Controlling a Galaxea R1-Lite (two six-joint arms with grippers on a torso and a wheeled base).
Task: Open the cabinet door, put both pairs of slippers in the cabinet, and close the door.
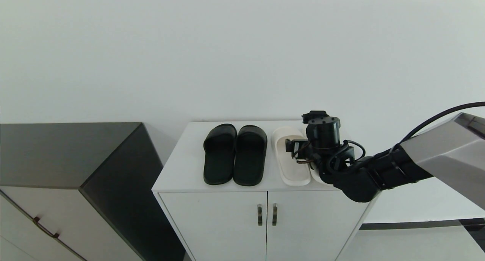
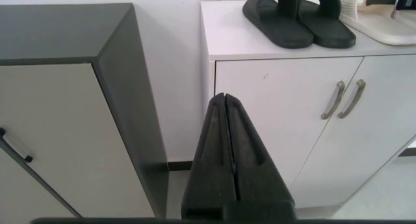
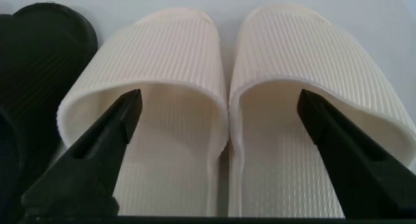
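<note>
Right end effector: is hanging over the white slippers with its fingers spread wide, one tip reaching into the strap opening of each slipper; it is gripping nothing.
Left end effector: is hovering low in front of the furniture with its fingers pressed together and holding nothing, facing the gap between the two cabinets.
White slippers: are lying side by side and touching on the right part of the surface, long axes running front to back, toes pointing toward the wall, heels lying near the front edge and drifting slightly right.
Black slippers: are lying just left of the white pair, side by side and touching, soles down, long axes running front to back, toes pointing toward the wall.
Surface: white top of the cabinet, carrying both pairs.
Cabinet: white, its two doors sitting closed, two upright metal handles meeting at the centre seam.
Dark-topped cabinet: is standing just to the left, with pale fronts and a dark handle.
Wall: plain and pale, running behind both cabinets.
Floor: light, showing at the right of the cabinet.
</note>
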